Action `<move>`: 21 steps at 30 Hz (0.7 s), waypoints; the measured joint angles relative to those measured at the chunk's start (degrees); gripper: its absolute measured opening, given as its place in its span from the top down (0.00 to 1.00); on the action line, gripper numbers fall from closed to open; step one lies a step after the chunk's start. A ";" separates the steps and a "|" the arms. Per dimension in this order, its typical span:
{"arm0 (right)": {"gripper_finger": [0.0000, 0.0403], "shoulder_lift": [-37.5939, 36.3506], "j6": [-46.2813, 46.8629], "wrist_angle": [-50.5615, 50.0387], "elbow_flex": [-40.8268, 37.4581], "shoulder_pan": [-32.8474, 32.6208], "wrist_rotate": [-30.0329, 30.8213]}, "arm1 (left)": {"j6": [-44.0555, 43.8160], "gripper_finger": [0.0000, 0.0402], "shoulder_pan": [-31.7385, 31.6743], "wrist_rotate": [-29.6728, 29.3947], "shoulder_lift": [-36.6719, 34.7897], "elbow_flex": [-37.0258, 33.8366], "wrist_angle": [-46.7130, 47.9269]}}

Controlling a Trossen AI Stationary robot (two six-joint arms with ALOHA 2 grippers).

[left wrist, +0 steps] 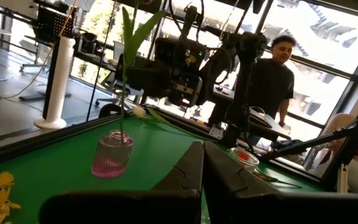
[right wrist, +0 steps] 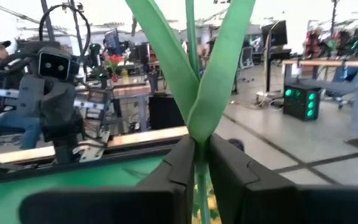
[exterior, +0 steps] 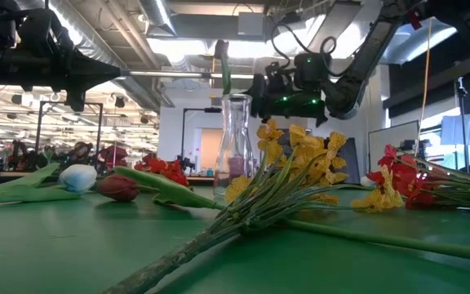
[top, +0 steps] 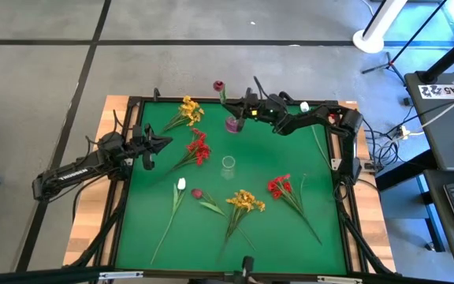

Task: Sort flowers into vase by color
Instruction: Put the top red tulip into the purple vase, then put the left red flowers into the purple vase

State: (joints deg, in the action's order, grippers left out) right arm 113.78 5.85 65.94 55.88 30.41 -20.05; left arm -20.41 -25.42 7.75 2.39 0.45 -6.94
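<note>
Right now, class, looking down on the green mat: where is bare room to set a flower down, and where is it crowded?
Bare green lies right of the clear vase, above the red flowers, and along the near left corner beside the white bud. The far edge is crowded: the yellow flowers, the pink vase and the right gripper, shut on a green stem.

The maroon tulip (right wrist: 194, 93) is cut off by the right wrist view's edge, hiding its bud.
</note>
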 joint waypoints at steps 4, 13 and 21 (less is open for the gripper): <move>0.84 -1.18 -0.35 -7.05 -0.04 0.00 -1.12 | 0.00 1.00 -0.01 0.00 0.00 0.01 0.00; 0.69 -6.02 -4.36 -22.57 -0.04 0.00 -2.61 | 0.00 1.00 0.00 0.00 0.00 0.00 0.00; 0.55 -13.41 -10.82 -36.45 -0.07 0.00 -0.03 | 0.00 1.00 0.01 0.00 0.00 0.00 0.00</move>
State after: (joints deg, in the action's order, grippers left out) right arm 100.37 -4.97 29.49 55.81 30.41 -20.08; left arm -20.40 -25.42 7.75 2.39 0.45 -6.94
